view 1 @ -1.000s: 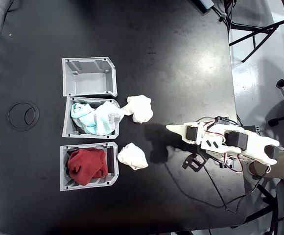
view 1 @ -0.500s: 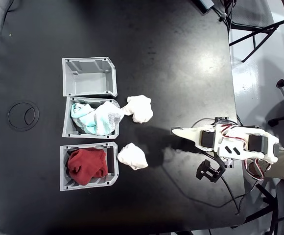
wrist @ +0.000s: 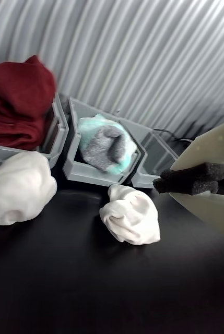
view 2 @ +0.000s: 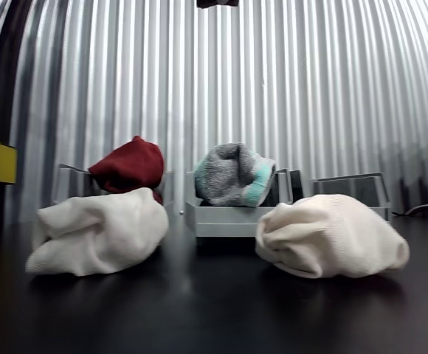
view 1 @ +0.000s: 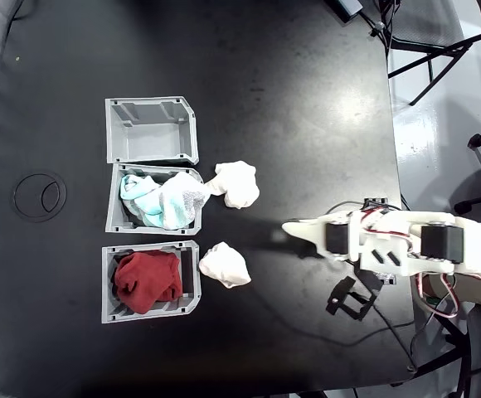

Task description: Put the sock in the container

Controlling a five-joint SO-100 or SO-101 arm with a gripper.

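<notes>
The sock [view 1: 224, 264] is a smooth white lump lying on the black table just right of the bin holding red cloth; it also appears at the left in the wrist view [wrist: 18, 188] and in the other view [view 2: 96, 234]. The container [view 1: 151, 131] is the empty gray bin at the top of the row in the fixed view, and I see its rim [view 2: 350, 184] in the other view. My gripper [view 1: 289, 227] is shut and holds nothing. It points left, well to the right of the sock. In the wrist view the gripper [wrist: 161, 185] enters from the right with its black pads together.
A lumpier white bundle [view 1: 236, 183] lies right of the middle bin [view 1: 116, 207] with teal-and-white cloth. The bin with red cloth [view 1: 108, 286] is the lowest in the fixed view. Cables trail by the arm's base [view 1: 373, 307]. The table's right edge is near.
The arm has swung and stretched out, its body lower and farther right in the fixed view, with the tip a little lower. Both white lumps and the bins stayed put.
</notes>
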